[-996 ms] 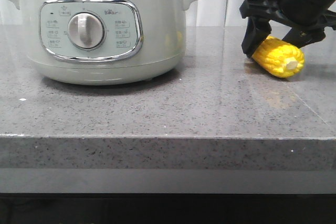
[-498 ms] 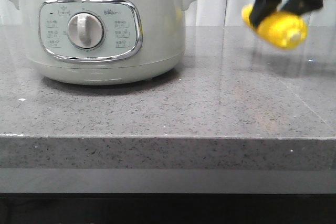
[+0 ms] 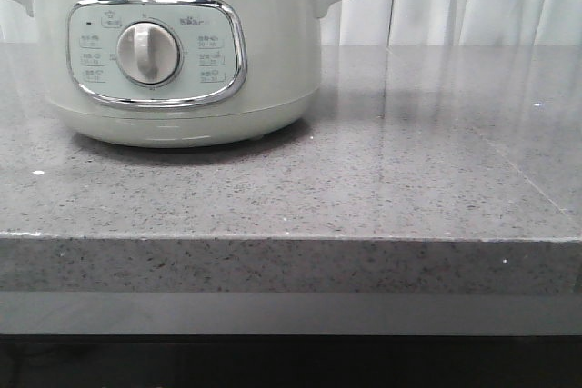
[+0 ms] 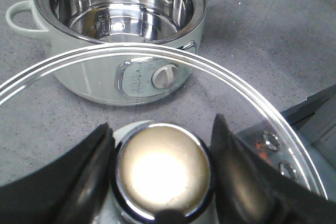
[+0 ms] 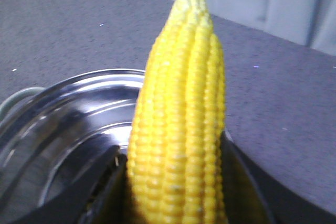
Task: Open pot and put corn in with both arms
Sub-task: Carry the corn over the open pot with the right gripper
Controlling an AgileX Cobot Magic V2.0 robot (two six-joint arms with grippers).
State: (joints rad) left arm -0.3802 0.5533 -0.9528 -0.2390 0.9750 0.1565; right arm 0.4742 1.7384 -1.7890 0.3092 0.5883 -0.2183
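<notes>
Two arms loaded, neither visible from the front camera.
Counter (image 3: 436, 179): grey speckled stone, pot on its left part.
Pot (image 3: 177, 52): open, steel bowl looks empty (image 4: 121, 11), dial panel facing the front camera.
Lid (image 4: 157, 129): glass, off the pot, carried above the counter on the pot's panel side.
Left gripper (image 4: 160, 174): fingers pinching the lid's chrome knob (image 4: 163, 169) from both sides.
Corn (image 5: 181, 124): held up off the counter, near the pot rim (image 5: 68, 98); can't tell if it's over the bowl yet.
Right gripper (image 5: 173, 182): clamped on the cob's lower part, tip sticking out free.
Risk 1: I release early, cob hits the rim and rolls off.
Risk 2: round knob slips in my left fingers, glass lid drops.
Risk 3: arms crowd each other above the pot, lid clips the cob.
</notes>
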